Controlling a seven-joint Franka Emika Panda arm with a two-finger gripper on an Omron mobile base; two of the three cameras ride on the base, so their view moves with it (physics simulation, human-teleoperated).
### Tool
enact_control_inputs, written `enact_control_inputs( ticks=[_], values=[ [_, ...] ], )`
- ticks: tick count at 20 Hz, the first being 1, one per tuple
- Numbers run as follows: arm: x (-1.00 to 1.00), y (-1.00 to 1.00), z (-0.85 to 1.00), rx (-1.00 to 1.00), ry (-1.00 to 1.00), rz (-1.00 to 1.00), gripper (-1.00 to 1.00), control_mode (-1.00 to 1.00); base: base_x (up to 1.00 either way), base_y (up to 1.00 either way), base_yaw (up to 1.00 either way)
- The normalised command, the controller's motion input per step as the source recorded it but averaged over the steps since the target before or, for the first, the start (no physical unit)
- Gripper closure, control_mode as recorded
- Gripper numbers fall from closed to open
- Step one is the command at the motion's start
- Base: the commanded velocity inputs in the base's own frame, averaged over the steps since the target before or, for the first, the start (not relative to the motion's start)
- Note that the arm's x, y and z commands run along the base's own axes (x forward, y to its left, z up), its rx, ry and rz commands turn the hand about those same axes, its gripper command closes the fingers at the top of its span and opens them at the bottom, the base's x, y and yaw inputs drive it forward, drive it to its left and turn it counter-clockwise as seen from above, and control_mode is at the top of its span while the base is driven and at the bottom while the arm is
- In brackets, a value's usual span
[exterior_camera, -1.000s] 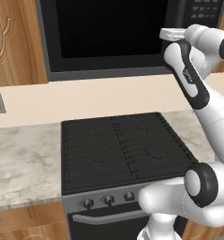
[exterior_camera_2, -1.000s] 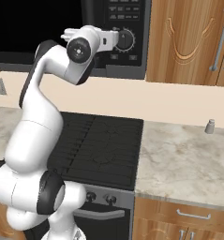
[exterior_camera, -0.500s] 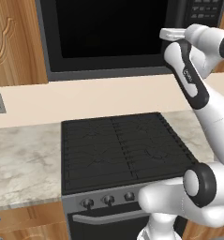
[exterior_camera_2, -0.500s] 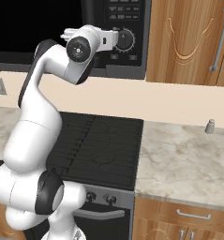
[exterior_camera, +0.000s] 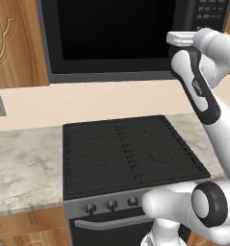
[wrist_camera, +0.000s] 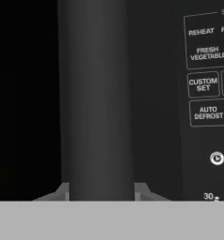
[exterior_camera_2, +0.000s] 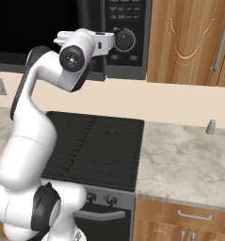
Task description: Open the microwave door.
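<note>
Microwave door (exterior_camera: 111, 38) shut; bar handle (wrist_camera: 97, 98) hides jaws' tips.

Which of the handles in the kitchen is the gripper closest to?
The thick vertical bar handle of the microwave door. In the hand view it stands between the fingertips, unlike the oven door's horizontal handle below the knobs or the cabinet handles.

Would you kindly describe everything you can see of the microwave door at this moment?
The microwave door is a wide dark grey panel with a large black glass window, mounted above the stove between wooden cabinets. It looks shut, flush with the control panel to its right. A thick vertical dark bar handle runs along its right edge. In the hand view, the handle stands upright just ahead of the gripper, whose fingertips sit on either side of it; actual contact cannot be told.
</note>
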Motion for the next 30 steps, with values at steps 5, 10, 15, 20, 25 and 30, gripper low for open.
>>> enact_control_inputs(
  ticks=[5, 10, 15, 20, 25, 30],
  values=[
    [-0.85, 0.00, 0.46, 0.00, -0.08, 0.00, 1.00, -1.00, 0.00, 0.00, 0.00],
    [-0.89, 0.00, 0.75, 0.00, 0.00, 0.00, 1.00, -1.00, 0.00, 0.00, 0.00],
    [-0.97, 0.00, 0.82, 0.00, 0.00, 0.00, 1.00, -1.00, 0.00, 0.00, 0.00],
    [-1.00, 0.02, 0.78, 0.00, 0.00, 0.00, 1.00, -1.00, 0.00, 0.00, 0.00],
    [-1.00, 0.19, 0.56, 0.00, 0.00, 0.00, -1.00, -1.00, 0.00, 0.00, 0.00],
    [-1.00, 0.14, 0.09, -0.02, -0.06, 0.00, -1.00, -1.00, 0.00, 0.00, 0.00]
  ],
)
